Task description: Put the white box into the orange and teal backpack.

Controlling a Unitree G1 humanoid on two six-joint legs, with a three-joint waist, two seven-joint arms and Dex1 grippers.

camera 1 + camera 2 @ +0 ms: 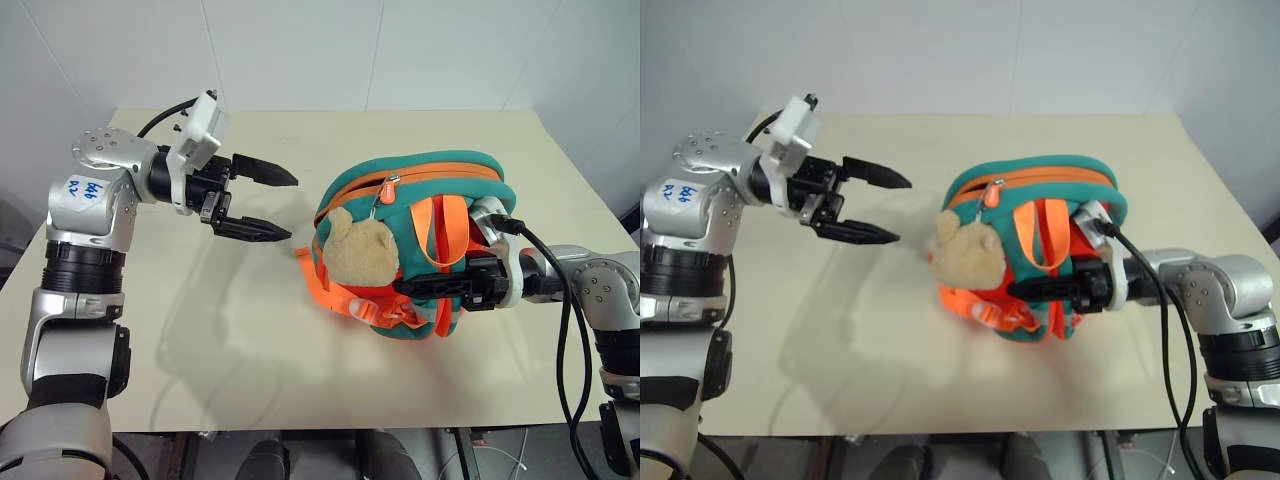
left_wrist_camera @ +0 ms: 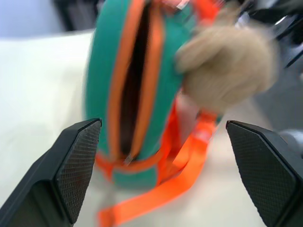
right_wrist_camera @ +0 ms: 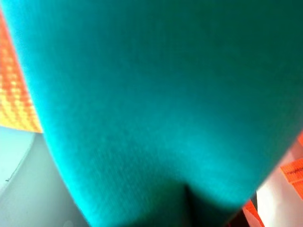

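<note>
A small white sticker (image 1: 88, 188) on the left arm's grey shoulder housing is showing blue handwriting, seemingly digits, too scrawled to read surely. Nothing else is bearing legible writing.

Table (image 1: 200, 370) was a plain cream rectangular top, matte, set close to white panelled walls (image 1: 300, 50) with thin vertical seams. Lighting was even and soft, with faint shadows on the tabletop. Dark floor (image 1: 20, 225) showed past the table edges.
</note>
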